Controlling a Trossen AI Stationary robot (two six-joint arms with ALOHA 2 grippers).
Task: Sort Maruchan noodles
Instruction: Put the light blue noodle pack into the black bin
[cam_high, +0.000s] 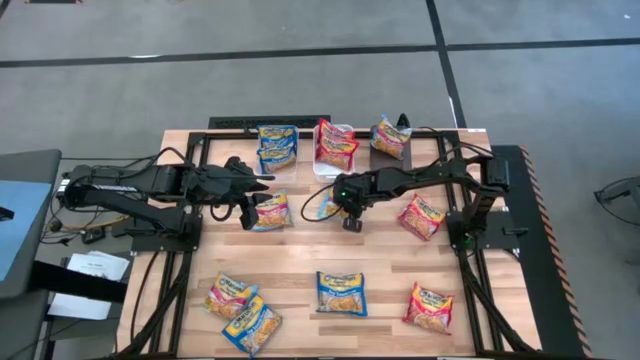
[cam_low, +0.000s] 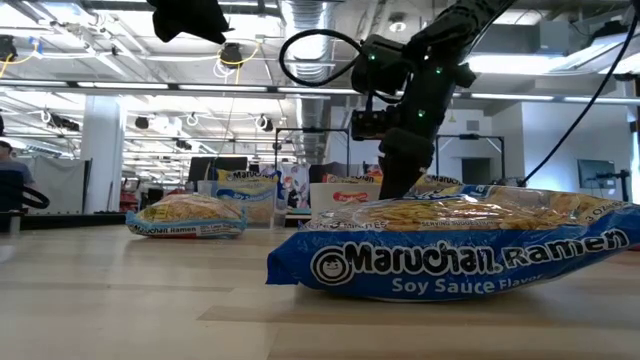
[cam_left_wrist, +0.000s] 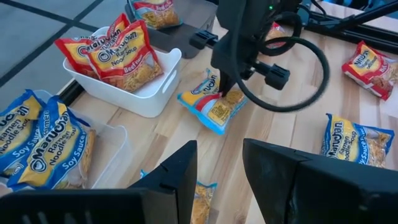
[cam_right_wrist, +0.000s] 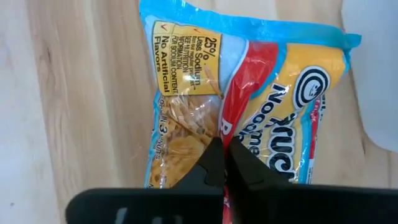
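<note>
My right gripper (cam_right_wrist: 224, 167) is shut on a blue-red-and-yellow Maruchan noodle packet (cam_high: 322, 207) that lies flat on the table in front of the white bin (cam_high: 322, 165). My left gripper (cam_left_wrist: 219, 168) hangs open in the air above another packet (cam_high: 270, 212), which rests on the table and touches neither finger. The white bin holds red packets (cam_left_wrist: 115, 53). The clear bin (cam_high: 277, 146) holds blue ones, and the dark bin (cam_high: 390, 137) holds one packet. My right gripper comes from above, slightly slanted, with its fingertips (cam_right_wrist: 211, 163) closed together on the packet's upper face (cam_right_wrist: 202, 134), between the noodle window and the red stripe. Whether a pleat of wrapper sits between them cannot be told. The packet lies flat on the table.
More packets lie loose on the wood: two red ones at the right (cam_high: 423, 217) (cam_high: 430, 307), a blue one near the front middle (cam_high: 342, 293) and two at the front left (cam_high: 228, 297) (cam_high: 252, 325). Bare wood lies between the middle and front rows.
</note>
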